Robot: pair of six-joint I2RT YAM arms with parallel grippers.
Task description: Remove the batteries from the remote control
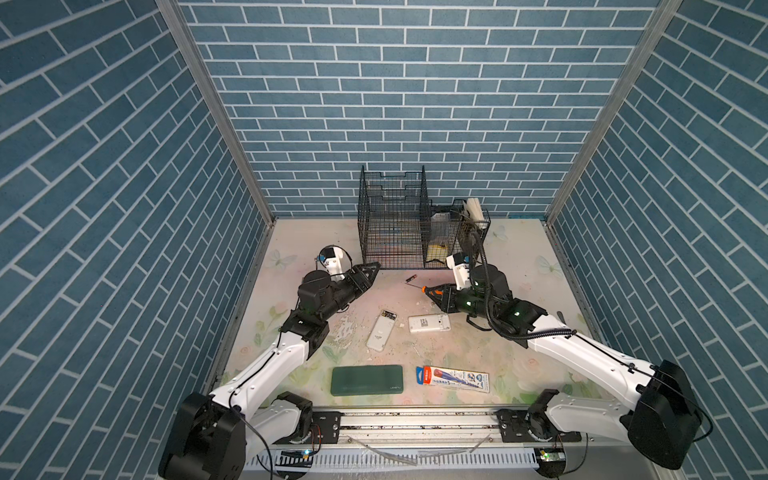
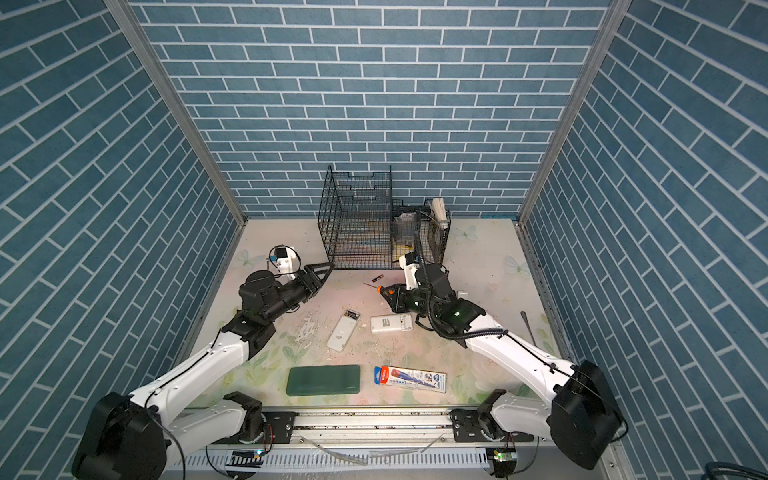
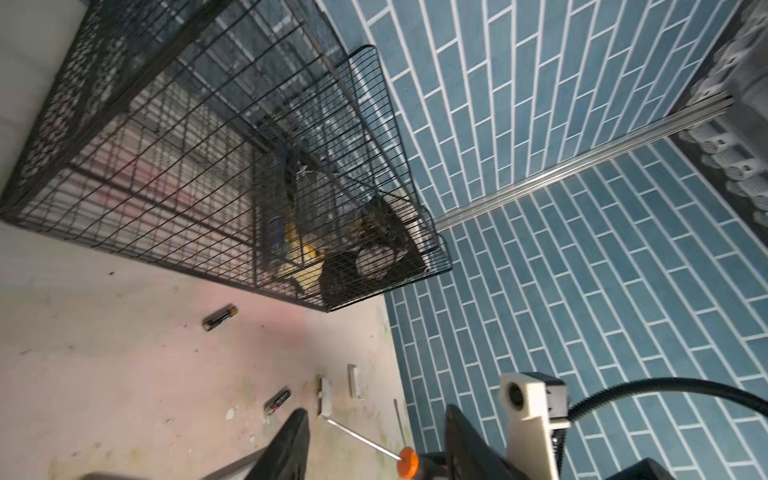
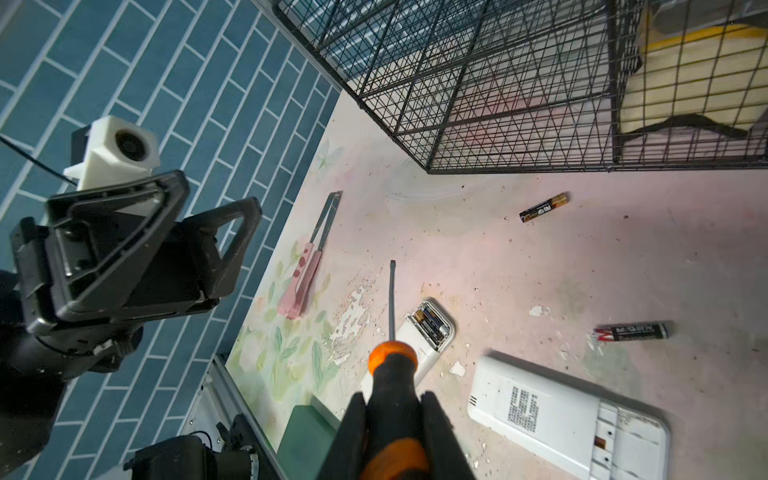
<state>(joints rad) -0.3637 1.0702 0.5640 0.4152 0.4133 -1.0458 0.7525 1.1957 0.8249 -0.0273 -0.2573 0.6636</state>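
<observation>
Batteries [image 4: 543, 207]: the right gripper [image 4: 392, 419] pinches the screwdriver [image 4: 392, 365] by its handle, probably as a prying lever. The left gripper [image 4: 218, 197] hangs spread and empty. Two lie loose on the table [image 4: 540, 270], and others sit in the small remote's [image 4: 430, 351] open bay.

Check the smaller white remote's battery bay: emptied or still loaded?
Still loaded. The smaller remote has its bay uncovered, and black batteries with gold ends lie inside it. How many, cannot tell.

the walls [image 1: 415, 104] are blue brick, the table [image 1: 519, 345] pale floral, the remotes [image 1: 429, 323] white, one battery [image 4: 543, 207] black and gold.
</observation>
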